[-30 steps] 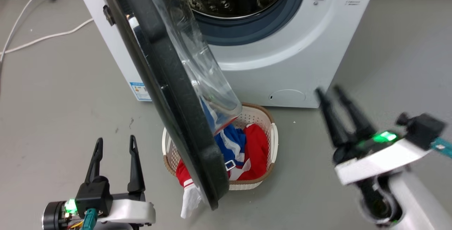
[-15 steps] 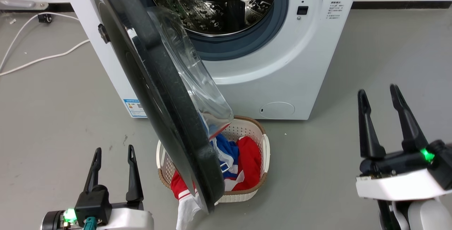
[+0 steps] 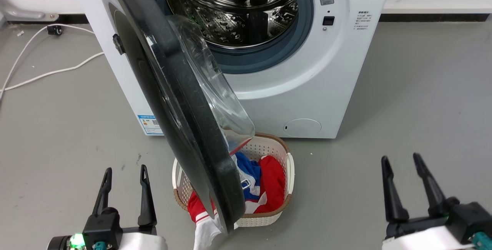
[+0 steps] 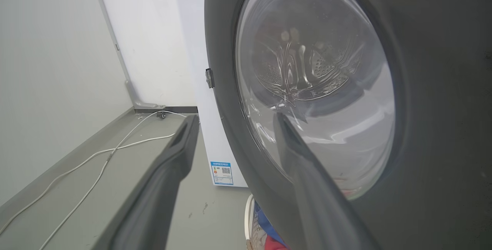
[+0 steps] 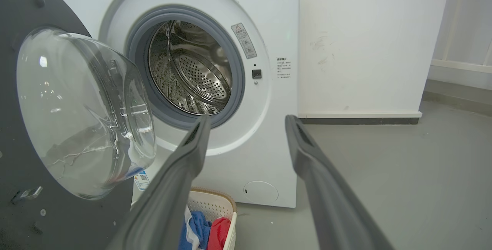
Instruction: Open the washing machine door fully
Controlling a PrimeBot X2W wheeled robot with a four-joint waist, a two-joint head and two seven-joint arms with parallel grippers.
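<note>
You could see the washing machine door (image 3: 184, 100), glossy black with a clear bulging window, standing wide open, edge-on beside the white washing machine (image 3: 307, 88), its steel drum exposed.

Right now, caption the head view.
Door open above basket, drum exposed; left gripper and right gripper open, touching nothing.

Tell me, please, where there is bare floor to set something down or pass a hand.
The grey floor right of the washing machine, from the basket across to the right hand, is bare. Left of the washing machine door, floor is free between the white cable and the left hand. Crowded: the basket under the door.
</note>
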